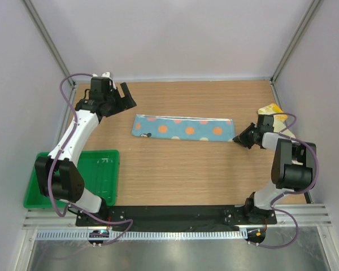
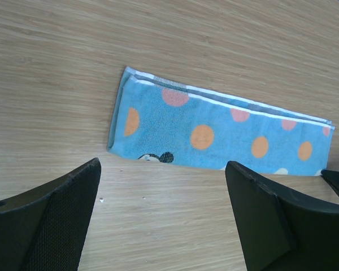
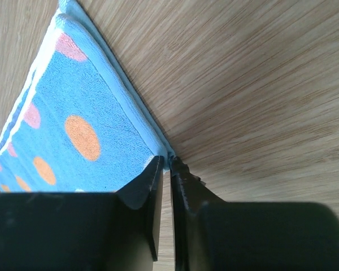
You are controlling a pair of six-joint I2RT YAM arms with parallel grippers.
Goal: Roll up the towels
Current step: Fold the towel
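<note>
The light blue towel with orange dots lies folded into a long flat strip across the middle of the table. It also shows in the left wrist view and the right wrist view. My right gripper is at the strip's right end, and its jaws are pinched on the towel's corner. My left gripper is open and empty, a little behind the strip's left end. The yellow-cream towel lies crumpled at the far right, partly hidden by the right arm.
A green plastic tray sits at the near left beside the left arm's base. Metal frame posts and pale walls close in the table at the back and sides.
</note>
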